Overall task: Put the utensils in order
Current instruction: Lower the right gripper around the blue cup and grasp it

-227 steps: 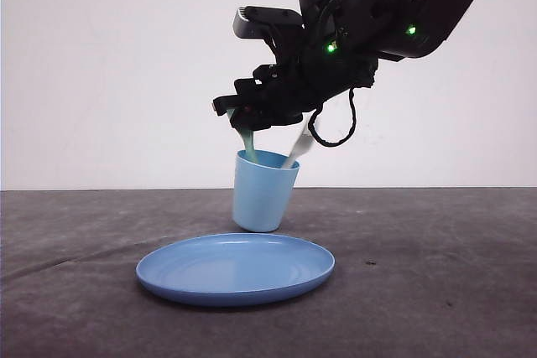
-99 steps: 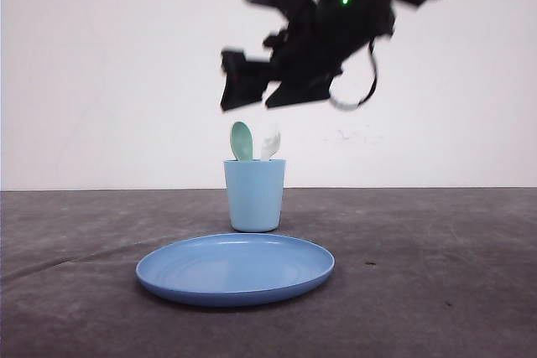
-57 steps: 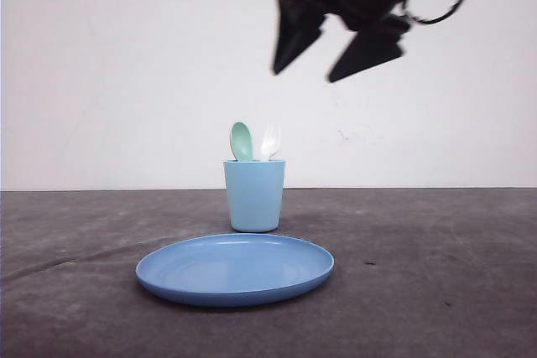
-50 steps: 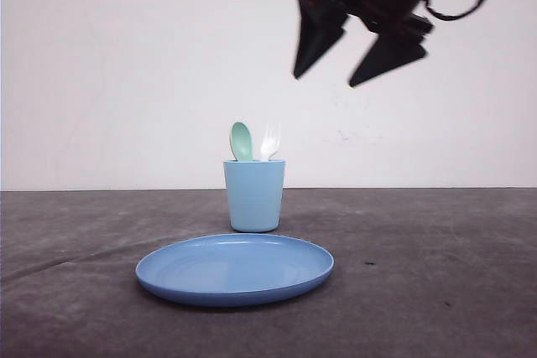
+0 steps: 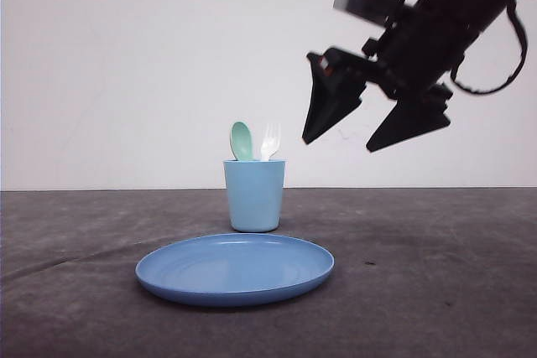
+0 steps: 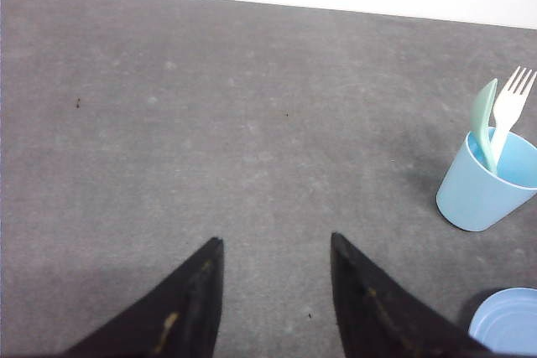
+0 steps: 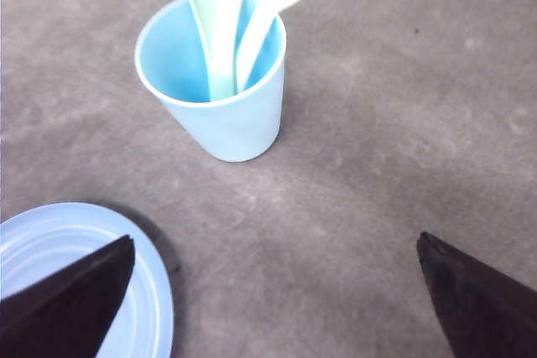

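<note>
From the front, the spoon (image 5: 242,141) and fork (image 5: 270,141) stand together in the light blue cup (image 5: 254,195), behind the blue plate (image 5: 235,268); the right gripper (image 5: 373,138) hangs above and to the right with jaws spread wide and empty, and a careless swing could topple the cup (it looks light). The left wrist view shows the left gripper (image 6: 274,245) parted over bare table (image 6: 210,123), well apart from the cup. The right wrist view looks down on the utensils resting inside. No writing or labels are legible anywhere.

You're at a bare lab test bench: a dark grey felt-like tabletop (image 5: 436,291) below your tool, a blank white wall (image 5: 126,64) behind.
</note>
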Available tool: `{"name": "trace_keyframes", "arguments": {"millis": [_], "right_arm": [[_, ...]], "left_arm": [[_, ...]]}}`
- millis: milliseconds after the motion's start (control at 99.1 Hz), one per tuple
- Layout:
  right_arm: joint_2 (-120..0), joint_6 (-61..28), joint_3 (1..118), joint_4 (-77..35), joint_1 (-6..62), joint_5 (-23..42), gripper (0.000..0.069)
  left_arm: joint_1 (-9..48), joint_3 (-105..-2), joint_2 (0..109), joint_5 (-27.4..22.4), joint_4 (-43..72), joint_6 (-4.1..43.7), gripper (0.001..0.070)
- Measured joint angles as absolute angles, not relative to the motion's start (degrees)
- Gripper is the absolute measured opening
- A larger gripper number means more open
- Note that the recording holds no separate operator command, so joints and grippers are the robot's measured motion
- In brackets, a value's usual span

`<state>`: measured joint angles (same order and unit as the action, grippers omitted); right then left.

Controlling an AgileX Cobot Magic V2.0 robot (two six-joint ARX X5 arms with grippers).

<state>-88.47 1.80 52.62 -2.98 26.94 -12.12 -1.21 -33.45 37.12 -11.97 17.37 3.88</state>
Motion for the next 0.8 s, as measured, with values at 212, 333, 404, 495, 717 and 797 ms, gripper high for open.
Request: {"name": "trace_keyframes", "arguments": {"millis": [212,333,404,495,717,797], "right_arm": [[-94.7,2.3,52.5,5.3,27.6,-12.4,0.0681],[-96.7,2.4,52.4,11.2,28.8,-12.3,0.0681],[-97.8,2.4,52.4,14.1,29.4,-12.3,0.0681],[-99.6,2.4,53.0,14.8,30.1,-12.3,0.0681],[-104.9,2.4,58.6,14.7,30.9,-12.4,0.0681],[-107.1,2.4,61.8,13.9,30.9,-12.4,0.0681]], "left_arm": [[-1.2,-33.5,37.1,-12.0,17.4,3.9,0.0233],[-1.2,-33.5,37.1,-12.0,17.4,3.9,0.0233],[-1.2,-33.5,37.1,-12.0,17.4,3.9,0.0233],[-1.2,-33.5,37.1,-12.0,17.3,3.9,0.0233],[-1.2,-33.5,37.1,-12.0,17.3,3.9,0.0233],[-1.2,-33.5,37.1,-12.0,17.3,3.9,0.0233]]}}
